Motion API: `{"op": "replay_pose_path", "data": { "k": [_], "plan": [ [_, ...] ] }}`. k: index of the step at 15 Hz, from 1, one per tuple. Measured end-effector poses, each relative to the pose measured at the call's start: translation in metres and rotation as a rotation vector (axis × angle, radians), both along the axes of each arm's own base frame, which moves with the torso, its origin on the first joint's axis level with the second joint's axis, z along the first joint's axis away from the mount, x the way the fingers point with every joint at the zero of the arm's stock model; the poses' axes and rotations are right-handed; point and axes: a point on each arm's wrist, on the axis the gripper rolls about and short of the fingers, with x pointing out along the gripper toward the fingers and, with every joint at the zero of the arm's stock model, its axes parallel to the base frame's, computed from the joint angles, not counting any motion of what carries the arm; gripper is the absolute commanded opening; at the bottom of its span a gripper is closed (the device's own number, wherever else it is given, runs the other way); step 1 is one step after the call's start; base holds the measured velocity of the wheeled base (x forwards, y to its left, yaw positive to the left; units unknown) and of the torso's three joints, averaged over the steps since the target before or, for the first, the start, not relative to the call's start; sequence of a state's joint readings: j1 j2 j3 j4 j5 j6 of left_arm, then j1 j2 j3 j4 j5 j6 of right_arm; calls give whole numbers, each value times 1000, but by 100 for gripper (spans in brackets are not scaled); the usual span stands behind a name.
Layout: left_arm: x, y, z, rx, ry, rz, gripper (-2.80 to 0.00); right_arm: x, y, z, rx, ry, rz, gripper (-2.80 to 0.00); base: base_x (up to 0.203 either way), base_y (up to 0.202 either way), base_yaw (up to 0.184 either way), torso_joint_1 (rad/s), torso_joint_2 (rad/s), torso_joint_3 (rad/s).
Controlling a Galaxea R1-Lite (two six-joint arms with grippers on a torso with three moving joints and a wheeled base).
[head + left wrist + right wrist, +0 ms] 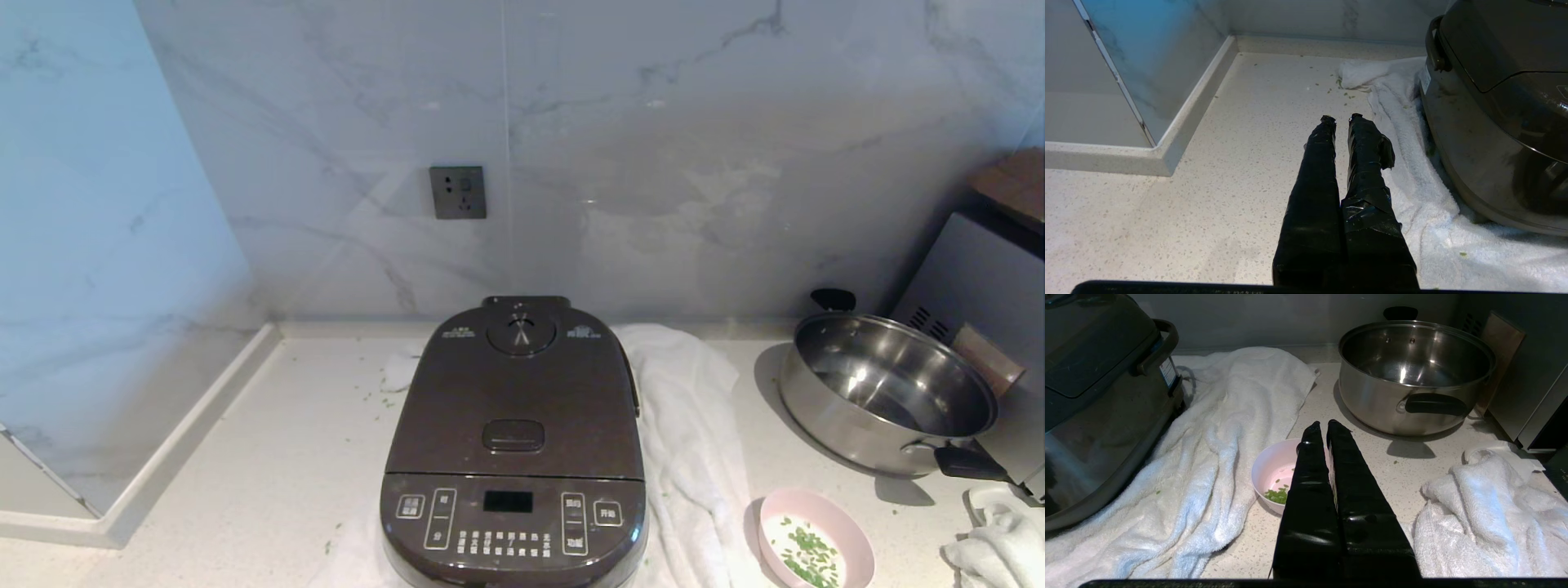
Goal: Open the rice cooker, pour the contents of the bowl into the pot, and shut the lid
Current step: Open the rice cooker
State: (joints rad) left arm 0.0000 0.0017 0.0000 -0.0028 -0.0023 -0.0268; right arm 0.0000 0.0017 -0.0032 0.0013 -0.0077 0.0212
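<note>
Both jaws pressed together, empty; closed lid (517, 400) hides the pot; bowl (815, 541) partly cropped.

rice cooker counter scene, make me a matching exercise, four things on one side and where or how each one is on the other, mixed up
Things:
1. rice cooker
2. bowl
3. steel pan
4. right gripper

States:
A. empty, by the back wall on the right
B. shut, above the counter near the bowl
C. lid closed, standing on a white towel
D. holds chopped green bits, front right of the cooker

Pairs: 1-C, 2-D, 3-A, 4-B
</note>
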Motion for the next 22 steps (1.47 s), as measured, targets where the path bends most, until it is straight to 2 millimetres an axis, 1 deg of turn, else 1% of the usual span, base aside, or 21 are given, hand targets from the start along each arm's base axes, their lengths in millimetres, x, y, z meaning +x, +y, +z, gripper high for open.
{"op": "replay_pose_path", "data": {
  "k": [4, 5, 7, 8, 9, 11, 13, 14, 16, 17, 19, 21, 22],
  "plan": [
    [0, 0, 0, 0, 0, 0, -280, 0, 0, 1, 1, -2, -2, -280, 0, 0, 0, 0, 0, 0],
    [0, 0, 0, 0, 0, 0, -280, -2, 0, 9, 10, -23, -5, -280, 0, 0, 0, 0, 0, 0],
    [0, 0, 0, -1, 0, 0, -280, -10, 0, 46, 58, -81, -10, -280, 0, 0, 0, 0, 0, 0],
    [0, 0, 0, 0, 0, 0, -280, -10, 0, 63, 77, -85, -12, -280, 0, 0, 0, 0, 0, 0],
    [0, 0, 0, 0, 0, 0, -280, -8, 0, 81, 92, -78, -17, -280, 0, 0, 0, 0, 0, 0],
    [0, 0, 0, 0, 0, 0, -280, 5, 0, 114, 126, -22, -38, -280, 0, 0, 0, 0, 0, 0],
    [0, 0, 0, 0, 0, 0, -280, 27, -1, 152, 190, 64, -67, -280, 0, 0, 0, 0, 0, 0],
    [0, 0, 0, 0, 0, 0, -280, 41, -1, 167, 228, 126, -83, -280, 0, 0, 0, 0, 0, 0],
    [0, 0, 0, 0, 0, 0, -280, 77, -4, 186, 295, 275, -128, -280, 0, 0, 0, 0, 0, 0],
    [0, 0, 0, 0, 0, 0, -280, 97, -6, 191, 316, 346, -157, -280, 0, 0, 0, 0, 0, 0],
    [0, 0, 0, 0, 0, 0, -280, 138, -15, 191, 357, 498, -230, -280, 0, 0, 0, 0, 0, 0],
    [0, 0, 0, 0, 0, 0, -280, 174, -31, 176, 420, 653, -281, -280, 0, 0, 0, 0, 0, 0],
    [0, 0, 0, 0, 0, 0, -280, 187, -39, 163, 467, 740, -278, -280, 0, 0, 0, 0, 0, 0]
  ]
}}
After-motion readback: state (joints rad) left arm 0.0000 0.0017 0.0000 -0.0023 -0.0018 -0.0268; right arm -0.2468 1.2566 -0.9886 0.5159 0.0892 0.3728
